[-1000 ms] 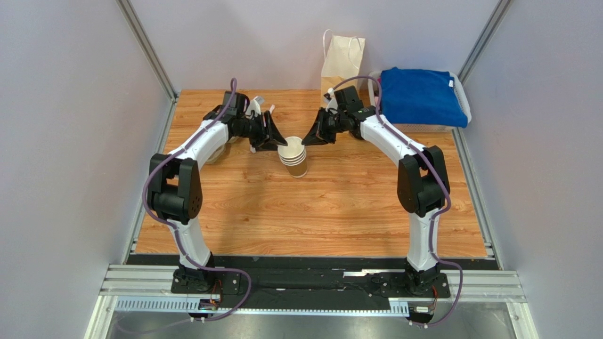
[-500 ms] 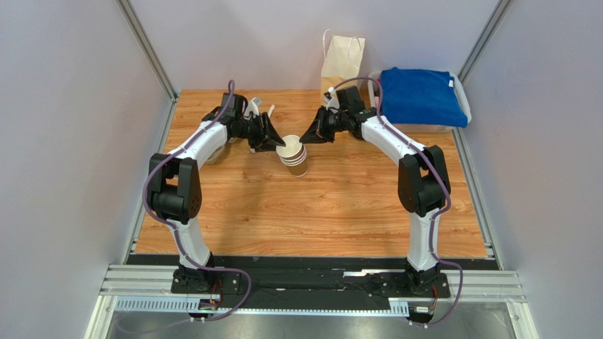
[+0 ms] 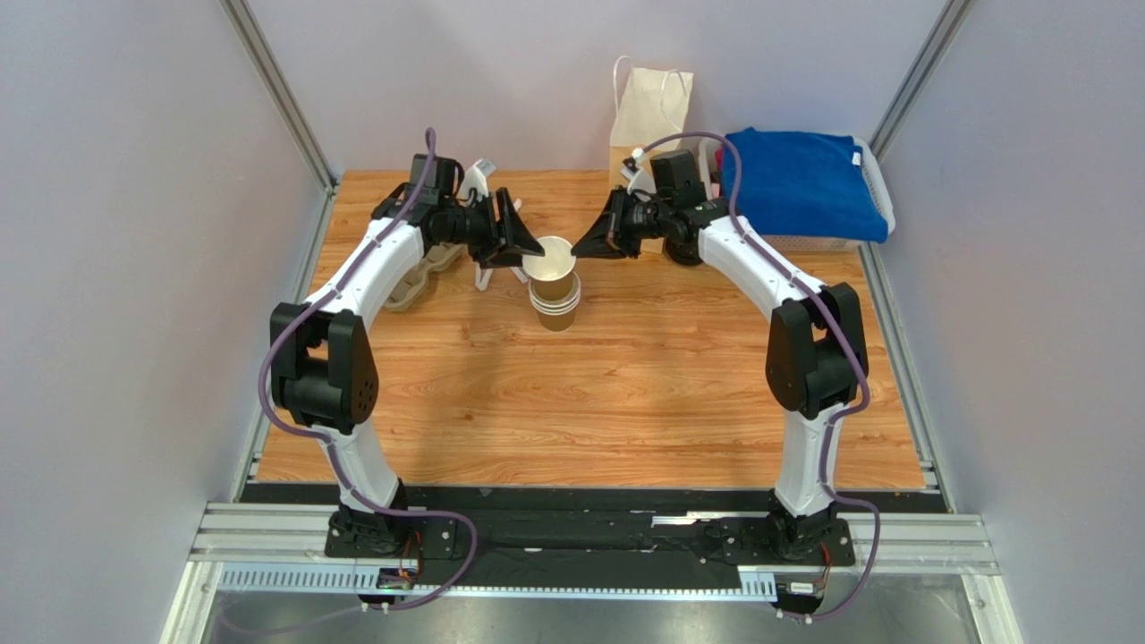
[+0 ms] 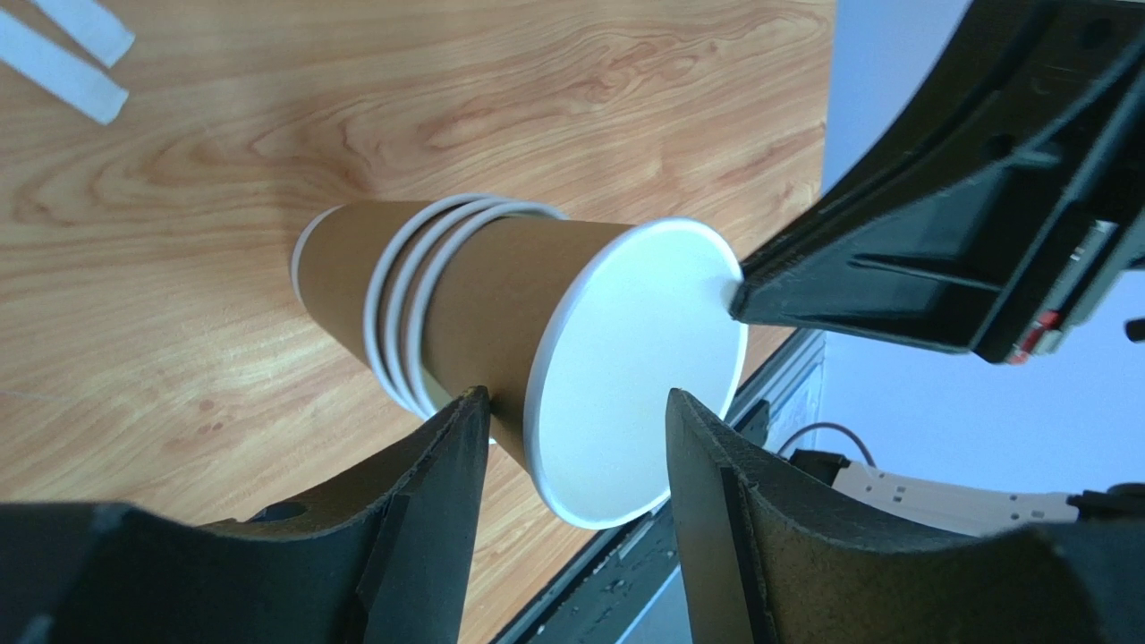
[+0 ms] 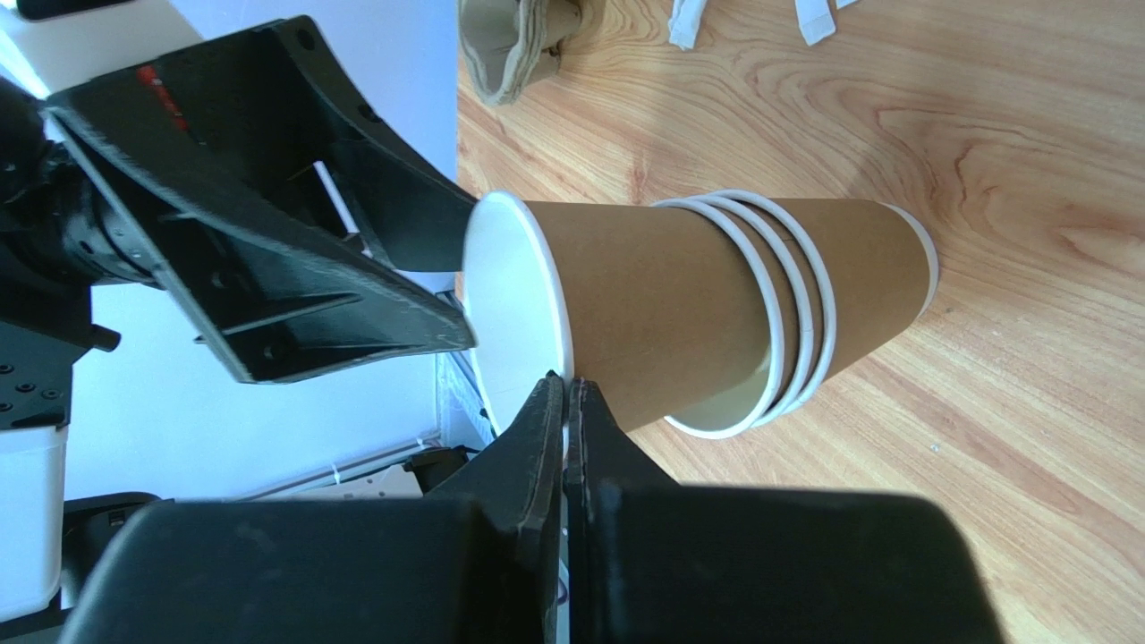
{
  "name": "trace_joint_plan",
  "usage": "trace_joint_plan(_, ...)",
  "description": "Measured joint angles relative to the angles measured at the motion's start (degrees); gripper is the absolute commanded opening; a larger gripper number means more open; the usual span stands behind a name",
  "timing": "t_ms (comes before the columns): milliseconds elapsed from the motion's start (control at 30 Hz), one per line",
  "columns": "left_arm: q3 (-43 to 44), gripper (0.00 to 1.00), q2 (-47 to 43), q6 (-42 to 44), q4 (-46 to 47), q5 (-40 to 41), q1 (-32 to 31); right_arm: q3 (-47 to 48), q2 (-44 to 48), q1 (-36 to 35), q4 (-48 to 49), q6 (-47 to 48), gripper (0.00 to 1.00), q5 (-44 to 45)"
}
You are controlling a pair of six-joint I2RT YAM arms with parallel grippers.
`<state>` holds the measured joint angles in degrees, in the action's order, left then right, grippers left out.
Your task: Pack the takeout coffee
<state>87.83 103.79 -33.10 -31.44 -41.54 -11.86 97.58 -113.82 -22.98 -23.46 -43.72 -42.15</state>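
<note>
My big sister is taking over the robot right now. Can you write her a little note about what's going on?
Left gripper: open, fingers either side of the top cup; I can't tell if it grips.
Right gripper: shut on that cup's rim.
Things: the top cup sticks well out of the stack in the middle of the table; the paper bag stands at the far edge. No lidded cup is in view.
Done: nothing packed yet.
Left: free the cup, probably lid it, then bag it.
</note>
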Motion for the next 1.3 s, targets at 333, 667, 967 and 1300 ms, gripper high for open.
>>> trace_joint_plan(333,4.6,0.71,-5.3,2.8,-1.6,2.3,0.4,1.5,3.5,2.1,0.1,0.0,0.0,-2.3)
trace_joint_plan(667,4.5,0.81,-9.6,13.7,-7.5,15.2,-1.8,-1.2,15.4,10.0,0.2,0.3,0.0,-5.4)
trace_joint_plan(967,4.5,0.74,-4.5,19.3,-10.6,25.9,-10.1,-11.2,25.1,13.8,-6.2,5.8,0.0,-6.4)
trace_joint_plan(1300,4.5,0.52,3.3,20.6,-12.1,32.1,-11.4,-17.6,31.9,17.8,-15.7,14.6,0.0,-4.7)
